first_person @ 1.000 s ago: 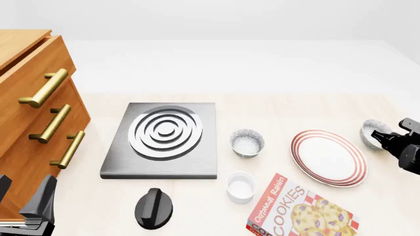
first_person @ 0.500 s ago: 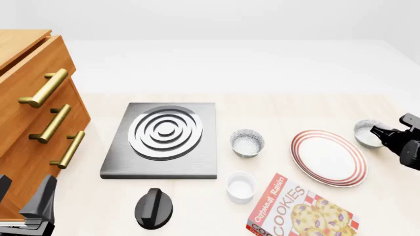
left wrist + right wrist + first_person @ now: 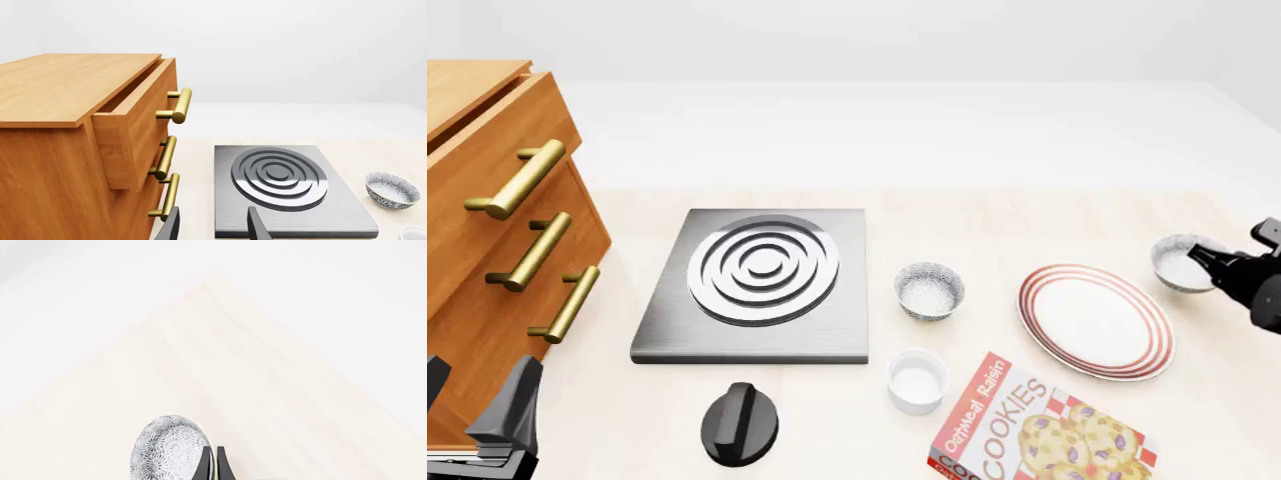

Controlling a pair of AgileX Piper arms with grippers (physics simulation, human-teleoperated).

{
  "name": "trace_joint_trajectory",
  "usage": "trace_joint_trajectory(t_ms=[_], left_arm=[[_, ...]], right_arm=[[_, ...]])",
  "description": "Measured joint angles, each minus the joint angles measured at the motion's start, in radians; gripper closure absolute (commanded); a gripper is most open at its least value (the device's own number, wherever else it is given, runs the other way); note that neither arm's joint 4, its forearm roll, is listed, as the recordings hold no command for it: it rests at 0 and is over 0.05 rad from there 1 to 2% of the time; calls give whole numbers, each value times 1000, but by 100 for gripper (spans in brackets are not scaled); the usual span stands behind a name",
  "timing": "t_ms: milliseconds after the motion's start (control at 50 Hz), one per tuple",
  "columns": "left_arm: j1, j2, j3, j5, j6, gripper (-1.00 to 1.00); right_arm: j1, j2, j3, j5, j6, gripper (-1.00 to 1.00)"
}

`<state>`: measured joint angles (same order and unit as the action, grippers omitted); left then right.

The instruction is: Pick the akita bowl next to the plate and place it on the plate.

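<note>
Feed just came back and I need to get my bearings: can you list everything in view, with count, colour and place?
Akita bowl: one, grey-speckled, inside too, right of the plate, pinched at its rim by the right gripper.
Plate: one, white with red rings, right side of the table.
Second speckled bowl: one, between stove and plate.
White cup: one, near side of that bowl.
Cookie box: one, red, near edge.
Stove burner: one, grey and black, centre-left.
Black knob: one, near side of the stove.
Wooden drawer cabinet: one, brass handles, far left.
Left gripper: open, idle beside the cabinet.
Right gripper: shut on the bowl's rim.
</note>
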<state>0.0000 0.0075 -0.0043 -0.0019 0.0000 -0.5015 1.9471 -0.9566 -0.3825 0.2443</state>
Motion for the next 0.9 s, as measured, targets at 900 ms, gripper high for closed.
trace_joint_trajectory(t_ms=[900], left_arm=[[0,0,0,0,0,-100]], right_arm=[[52,-179,80,39,55,100]])
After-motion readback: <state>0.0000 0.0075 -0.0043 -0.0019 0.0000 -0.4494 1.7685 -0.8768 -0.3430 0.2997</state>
